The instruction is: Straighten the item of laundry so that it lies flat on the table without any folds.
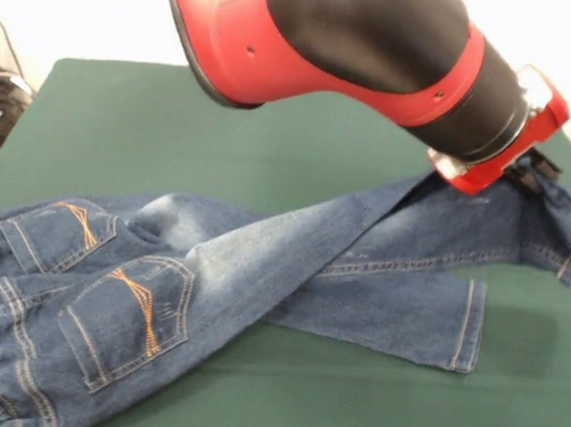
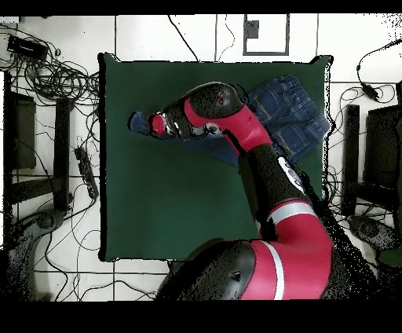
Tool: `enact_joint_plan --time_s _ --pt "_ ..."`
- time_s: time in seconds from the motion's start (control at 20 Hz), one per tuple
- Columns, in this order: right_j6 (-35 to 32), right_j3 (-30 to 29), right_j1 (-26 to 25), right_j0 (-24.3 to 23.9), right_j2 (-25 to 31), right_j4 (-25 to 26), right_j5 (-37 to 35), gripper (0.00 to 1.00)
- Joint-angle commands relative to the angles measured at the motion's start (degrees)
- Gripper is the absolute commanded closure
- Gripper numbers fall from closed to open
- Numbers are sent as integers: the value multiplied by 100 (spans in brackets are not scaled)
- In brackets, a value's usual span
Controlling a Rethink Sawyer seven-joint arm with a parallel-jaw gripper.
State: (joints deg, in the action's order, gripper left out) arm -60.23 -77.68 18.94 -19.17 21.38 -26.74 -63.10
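- Hanging low at two o'clock in the front view, the gripper met a jeans leg, pinching it.
- Faded blue denim jeans lay crumpled, legs crossed, orange-stitched pockets at eight o'clock.
- Dark green felt table lay beneath.
- Cables lay off-table at nine o'clock overhead.

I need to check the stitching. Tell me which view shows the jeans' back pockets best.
The front view: both orange-stitched back pockets of the jeans lie plainly in sight near the waistband. In the overhead view the jeans are a blue shape partly under the arm, with no pocket detail readable.
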Motion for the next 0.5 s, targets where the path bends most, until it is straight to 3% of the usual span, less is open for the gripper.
enact_joint_plan --time_s 0.05,0.4,0.5 --pt "-2131 -858 28 397 186 -419 -669 100" --pt "-2086 -1200 87 392 15 -330 -739 100" --pt "-2228 -877 -208 440 -169 -145 -848 100"
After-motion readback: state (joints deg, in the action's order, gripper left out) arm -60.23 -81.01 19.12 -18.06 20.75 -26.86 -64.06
